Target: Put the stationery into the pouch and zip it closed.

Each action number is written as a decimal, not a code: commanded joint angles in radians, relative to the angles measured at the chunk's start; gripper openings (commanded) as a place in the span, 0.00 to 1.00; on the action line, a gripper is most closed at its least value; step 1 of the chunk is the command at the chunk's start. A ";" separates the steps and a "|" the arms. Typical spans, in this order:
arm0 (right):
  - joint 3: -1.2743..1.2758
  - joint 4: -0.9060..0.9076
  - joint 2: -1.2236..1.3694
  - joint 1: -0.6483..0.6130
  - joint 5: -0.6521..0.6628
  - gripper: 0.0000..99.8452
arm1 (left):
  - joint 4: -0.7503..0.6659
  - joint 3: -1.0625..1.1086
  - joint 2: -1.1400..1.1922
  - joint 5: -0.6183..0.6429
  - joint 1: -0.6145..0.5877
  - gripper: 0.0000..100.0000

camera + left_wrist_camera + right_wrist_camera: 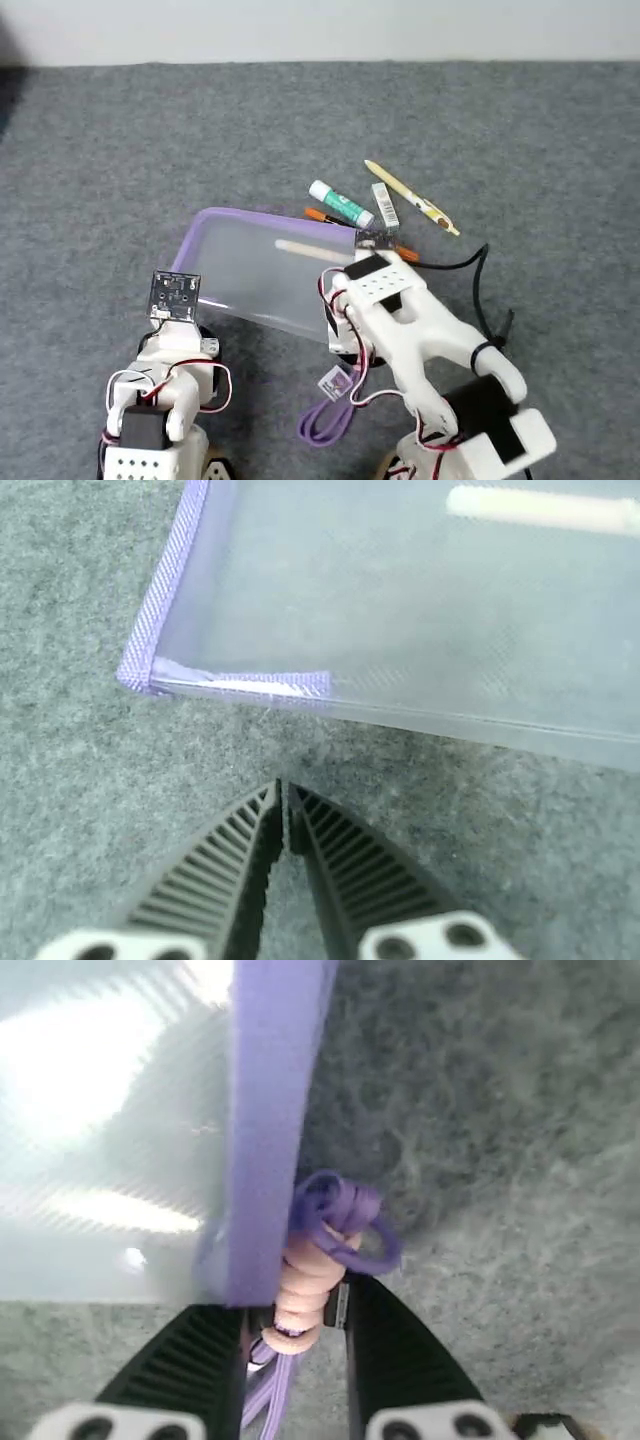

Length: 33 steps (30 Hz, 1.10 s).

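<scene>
Black left gripper (285,802): fingers shut together, empty, over grey carpet (80,760) just beside pouch (400,610) corner. Right gripper (295,1322): fingers clamped on peach zip pull (305,1280) at pouch's purple edge. Pouch holds 1 cream stick (312,250). Beyond it, loose: glue stick (340,203), orange pen (318,214), yellow pen (410,197).

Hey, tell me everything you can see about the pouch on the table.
The pouch is a flat rectangle of translucent, frosted-looking plastic edged with purple fabric binding. It lies flat on the grey carpet, and a pale stick shows through it. At one end a peach ribbed pull is tied to a knotted purple cord; the right gripper is clamped on that pull. The left gripper, shut, sits just short of a bound corner, not touching.
</scene>
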 commanded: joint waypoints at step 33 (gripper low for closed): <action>-0.235 0.124 -0.734 -0.255 0.494 0.01 | -0.012 -0.019 -0.011 -0.012 0.000 0.01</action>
